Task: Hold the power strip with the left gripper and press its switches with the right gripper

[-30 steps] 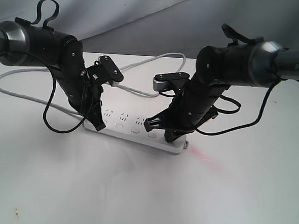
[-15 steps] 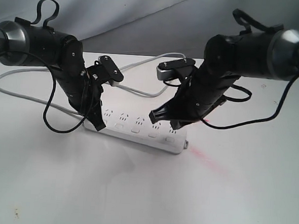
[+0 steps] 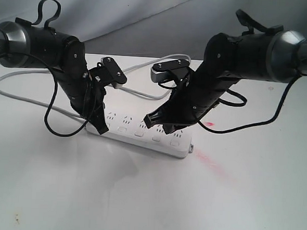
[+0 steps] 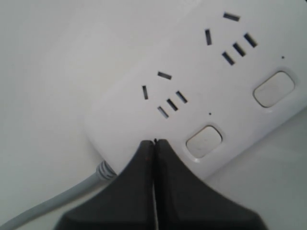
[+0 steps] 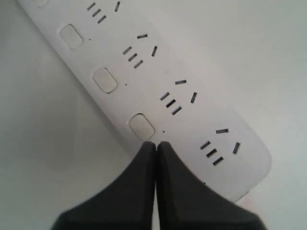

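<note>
Power strip lies flat on the white surface, looks light, stiff and slidey, so pin its cord end with the closed left tool while the closed right tool pokes switches.

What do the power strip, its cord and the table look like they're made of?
Power strip: hard white plastic, smooth satin finish, with moulded slots and rounded edges. Cord: light grey rubbery or vinyl sheath, judging by its loose curves and ribbed collar. Table: smooth white surface with soft shadows, probably laminate, uncertain.
</note>
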`<state>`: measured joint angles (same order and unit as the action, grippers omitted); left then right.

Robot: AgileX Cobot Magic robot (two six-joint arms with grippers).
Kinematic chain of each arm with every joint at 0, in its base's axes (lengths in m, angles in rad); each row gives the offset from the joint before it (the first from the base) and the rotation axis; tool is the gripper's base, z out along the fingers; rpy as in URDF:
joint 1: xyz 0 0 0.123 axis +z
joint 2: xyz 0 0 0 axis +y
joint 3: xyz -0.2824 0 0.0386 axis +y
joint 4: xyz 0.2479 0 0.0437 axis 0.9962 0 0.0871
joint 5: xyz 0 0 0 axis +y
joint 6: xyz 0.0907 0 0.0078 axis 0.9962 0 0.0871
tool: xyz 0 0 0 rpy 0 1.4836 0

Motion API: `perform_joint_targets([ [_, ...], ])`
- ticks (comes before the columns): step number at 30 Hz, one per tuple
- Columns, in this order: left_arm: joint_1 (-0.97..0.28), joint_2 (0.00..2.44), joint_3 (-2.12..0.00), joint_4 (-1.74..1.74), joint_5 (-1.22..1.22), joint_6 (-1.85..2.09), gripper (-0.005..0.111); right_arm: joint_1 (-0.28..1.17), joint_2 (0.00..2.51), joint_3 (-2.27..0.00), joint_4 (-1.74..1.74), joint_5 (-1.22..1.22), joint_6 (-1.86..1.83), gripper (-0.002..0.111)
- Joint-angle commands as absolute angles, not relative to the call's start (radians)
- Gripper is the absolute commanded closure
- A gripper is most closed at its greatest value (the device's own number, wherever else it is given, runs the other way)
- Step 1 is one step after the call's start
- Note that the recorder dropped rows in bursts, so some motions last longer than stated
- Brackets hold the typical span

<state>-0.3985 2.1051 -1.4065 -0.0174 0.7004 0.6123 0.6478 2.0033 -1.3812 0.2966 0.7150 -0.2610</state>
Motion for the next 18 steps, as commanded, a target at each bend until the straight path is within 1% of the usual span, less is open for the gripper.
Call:
perform_joint_targets([
  [1, -0.4, 2.123, -1.402, -0.021, 0.719, 0.6, 0.107, 0.65, 2.03, -1.386, 0.333, 0.698, -0.284, 0.108],
  [8, -0.4, 2.123, -1.402, -0.021, 0.719, 0.6, 0.107, 0.652, 2.041, -1.386, 0.446, 0.689, -0.338, 0.108],
  [18, -0.4, 2.123, -1.402, -0.021, 0.721, 0.6, 0.107, 0.654, 2.066, -1.386, 0.446, 0.662, -0.362, 0.108],
])
